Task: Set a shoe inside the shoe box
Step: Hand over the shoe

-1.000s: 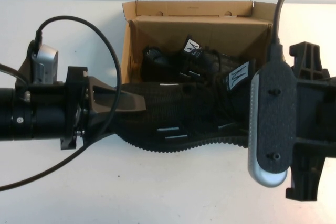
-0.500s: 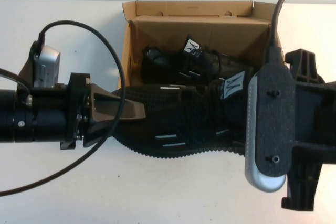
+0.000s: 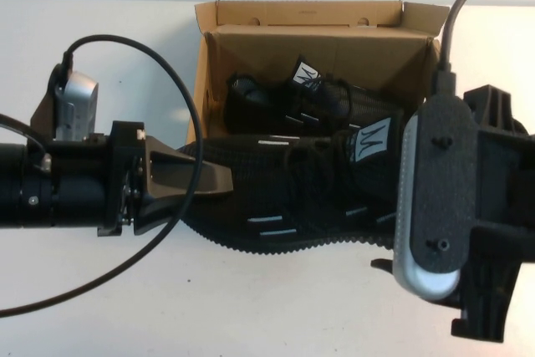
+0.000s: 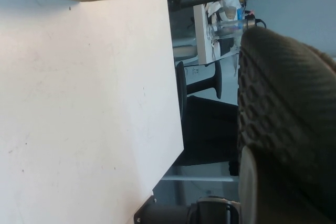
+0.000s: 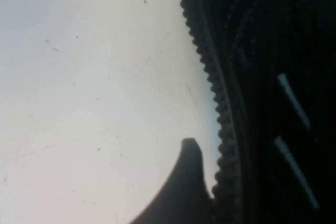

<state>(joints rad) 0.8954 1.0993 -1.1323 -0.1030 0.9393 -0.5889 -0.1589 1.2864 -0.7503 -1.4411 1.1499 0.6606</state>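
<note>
Surface (image 3: 100, 307): white, 1 of it, carries the box.

Box (image 3: 334, 48): 1, brown cardboard, at far-centre of surface, lid flap folded back and standing open.

Shoes: 2 black knit, same make. Shoe (image 3: 292, 198) is held in the air lengthwise above the box's near edge, partly over the rim and partly over the surface, zigzag sole edge toward the robot, white dashes on its side, white tongue tag w/ dark logo up. Second shoe (image 3: 288, 98) sits fully inside the box behind it, tag also visible.

Arms: 2.
- Left end effector (image 3: 213, 180): comes in from the left at the shoe's left end; tan finger (image 3: 180, 175) lies on the knit upper. L wrist view shows sole tread pressed close beside a finger. Fingers clamped on the shoe.
- Right end effector (image 3: 393, 267): at the shoe's right end, mostly hidden under its wrist camera housing. R wrist view: one dark fingertip (image 5: 186, 182) stands just off the sole edge, over bare surface. Fingers apart, nothing held.
</note>
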